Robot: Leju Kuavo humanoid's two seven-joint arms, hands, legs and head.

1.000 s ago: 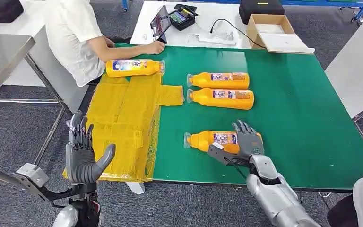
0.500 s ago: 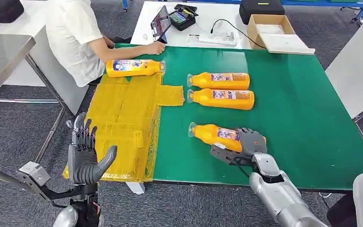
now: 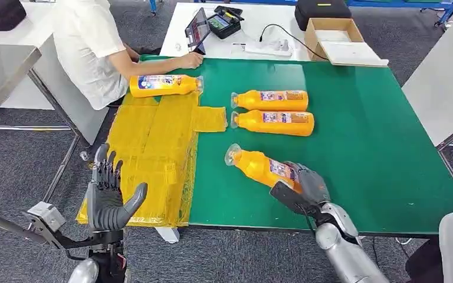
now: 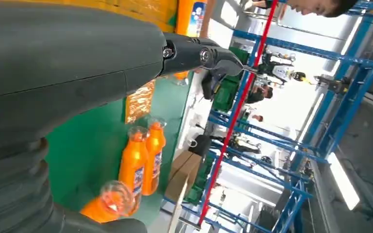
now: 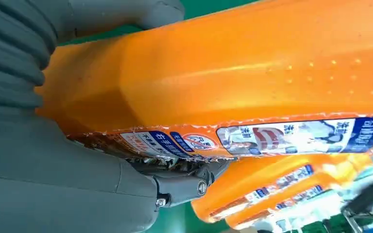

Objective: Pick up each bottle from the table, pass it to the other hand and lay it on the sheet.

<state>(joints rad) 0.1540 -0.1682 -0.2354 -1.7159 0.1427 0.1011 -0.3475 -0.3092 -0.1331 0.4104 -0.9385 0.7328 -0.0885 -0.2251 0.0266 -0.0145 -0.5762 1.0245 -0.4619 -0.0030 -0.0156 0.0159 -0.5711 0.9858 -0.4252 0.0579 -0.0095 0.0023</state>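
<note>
Right hand (image 3: pixel 305 187) is wrapped around the base end of an orange bottle (image 3: pixel 262 167); the bottle is gripped, thumb on one side and darker fingers over the top. The bottle is tilted, cap end raised and pointed away from the hand toward the yellow sheet (image 3: pixel 153 154). In the right wrist view the bottle body (image 5: pixel 233 82) is pressed close against the palm, label facing the fingers.

Left hand (image 3: pixel 107 197) is held upright off the near edge of the green table (image 3: pixel 365 141), fingers apart, thumb out, nothing held. The sheet's near corner is seen just beyond it.

Two more orange bottles (image 3: pixel 269 99) (image 3: pixel 273 122) are laid side by side, touching, further out from the right hand, caps toward the sheet. A fourth bottle (image 3: pixel 165 85) is laid across the far edge of the sheet, well apart from both hands. In the left wrist view the pair (image 4: pixel 144 162) is seen past the held bottle's cap.

A person in a white shirt (image 3: pixel 91 50) is seated at the far left corner of the table, one hand resting on the green surface. A cardboard box (image 3: pixel 336 38) and a tablet (image 3: pixel 197 26) are seen on the white table behind.
</note>
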